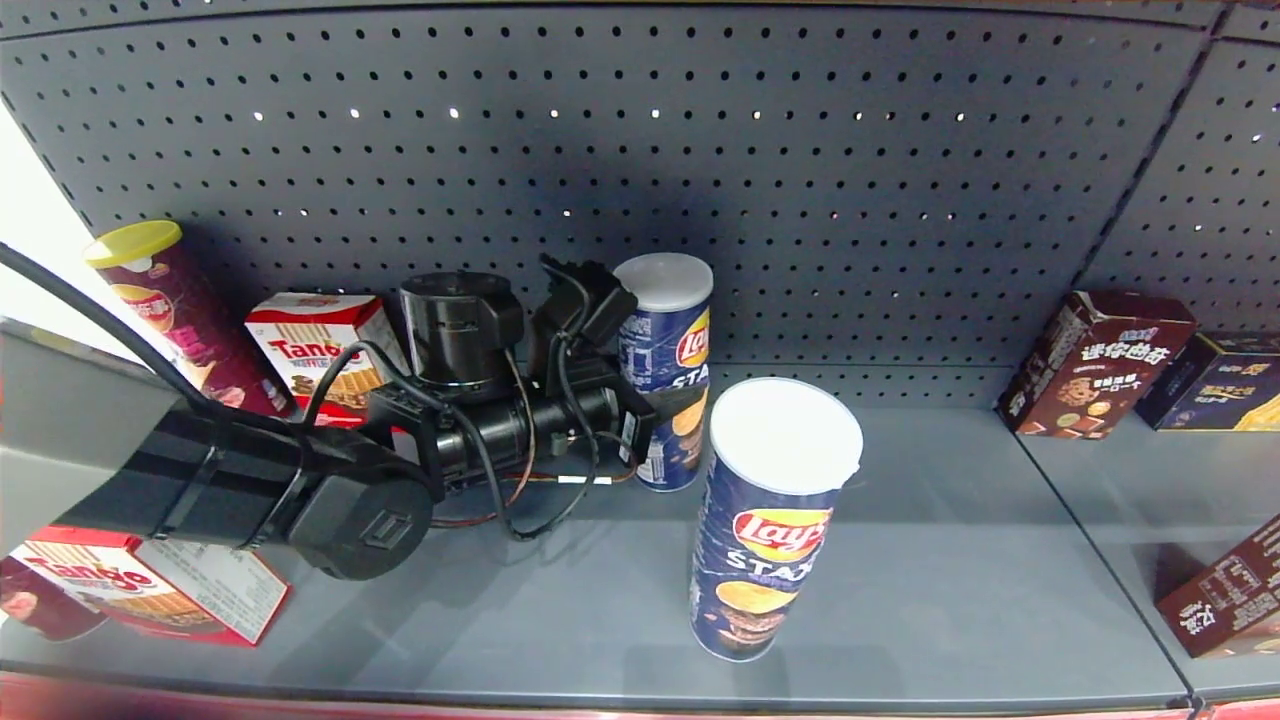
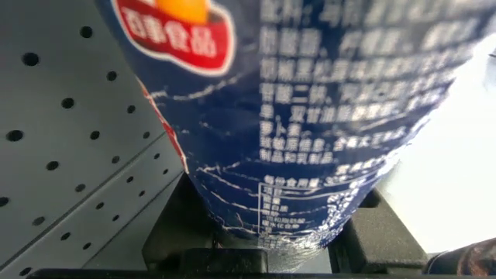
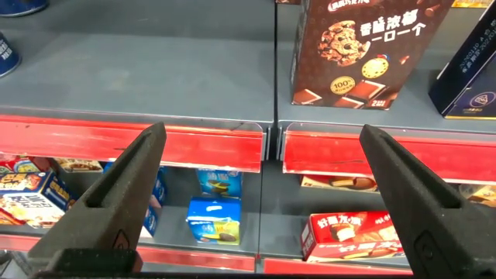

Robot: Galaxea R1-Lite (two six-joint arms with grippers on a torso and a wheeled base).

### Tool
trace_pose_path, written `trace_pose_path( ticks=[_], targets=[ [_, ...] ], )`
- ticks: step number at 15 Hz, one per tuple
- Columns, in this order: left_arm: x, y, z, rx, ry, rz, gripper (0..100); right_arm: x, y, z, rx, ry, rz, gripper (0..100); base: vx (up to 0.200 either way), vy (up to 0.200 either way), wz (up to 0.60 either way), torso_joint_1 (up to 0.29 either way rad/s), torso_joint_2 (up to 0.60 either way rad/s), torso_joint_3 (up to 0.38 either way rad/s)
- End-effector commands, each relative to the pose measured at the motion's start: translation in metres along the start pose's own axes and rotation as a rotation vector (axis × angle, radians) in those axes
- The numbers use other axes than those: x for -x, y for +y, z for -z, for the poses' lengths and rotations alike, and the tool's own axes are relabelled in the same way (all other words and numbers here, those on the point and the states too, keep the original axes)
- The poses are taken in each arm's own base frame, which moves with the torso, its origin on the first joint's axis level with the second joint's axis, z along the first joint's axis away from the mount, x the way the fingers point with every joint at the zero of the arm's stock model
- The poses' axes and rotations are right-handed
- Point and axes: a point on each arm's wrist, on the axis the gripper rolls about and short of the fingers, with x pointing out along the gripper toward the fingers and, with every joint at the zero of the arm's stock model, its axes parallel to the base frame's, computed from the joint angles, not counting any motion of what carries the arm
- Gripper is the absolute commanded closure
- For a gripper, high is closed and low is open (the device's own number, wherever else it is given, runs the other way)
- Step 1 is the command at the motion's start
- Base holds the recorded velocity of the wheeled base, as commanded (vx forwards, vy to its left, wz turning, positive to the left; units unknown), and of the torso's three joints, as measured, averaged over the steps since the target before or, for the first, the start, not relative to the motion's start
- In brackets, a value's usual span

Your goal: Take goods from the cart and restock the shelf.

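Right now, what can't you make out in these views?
- Rear blue can: in the head view its lower side is hidden by the left arm. In the left wrist view it is too close and the print is blurred.
- Red box: head view, upper end under that arm.
- Dark box: head view, cut off by the right edge.
- Lower-shelf goods: right wrist view, small, partly behind the red rail and the right fingers.
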Motion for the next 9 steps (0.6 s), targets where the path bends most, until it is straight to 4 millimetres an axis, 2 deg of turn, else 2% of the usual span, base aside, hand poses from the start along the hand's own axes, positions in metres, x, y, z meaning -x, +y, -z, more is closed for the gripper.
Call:
trace_pose_path(
  ticks=[1, 2, 3, 6, 9],
  targets=[
    [-0.001, -0.001, 0.003, 0.001, 0.004, 0.002, 100, 0.0, 0.0, 0.0, 0.001, 0.001, -0.001, 0, 0.0, 0.0, 0.0, 0.0, 0.0, 0.0],
    [-0.001, -0.002, 0.004, -0.001, 0.007, 0.004, 100, 0.0, 0.0, 0.0, 0.001, 0.001, -0.001, 0, 0.0, 0.0, 0.0, 0.0, 0.0, 0.0],
    [-0.001, -0.002, 0.003, -0.001, 0.005, 0.003, 0, 0.0, 0.0, 0.0, -0.001, 0.001, -0.001, 0, 0.0, 0.0, 0.0, 0.0, 0.0, 0.0],
    [-0.001, -0.003, 0.002, -0.007, -0.004, 0.0, 0, 0.0, 0.0, 0.0, 0.001, 0.001, -0.001, 0, 0.0, 0.0, 0.0, 0.0, 0.0, 0.0],
    [0.011, -0.008, 0.002, -0.035, -0.075, -0.016, 0, 0.0, 0.0, 0.0, 0.001, 0.001, -0.001, 0, 0.0, 0.0, 0.0, 0.0, 0.0, 0.0]
  ],
)
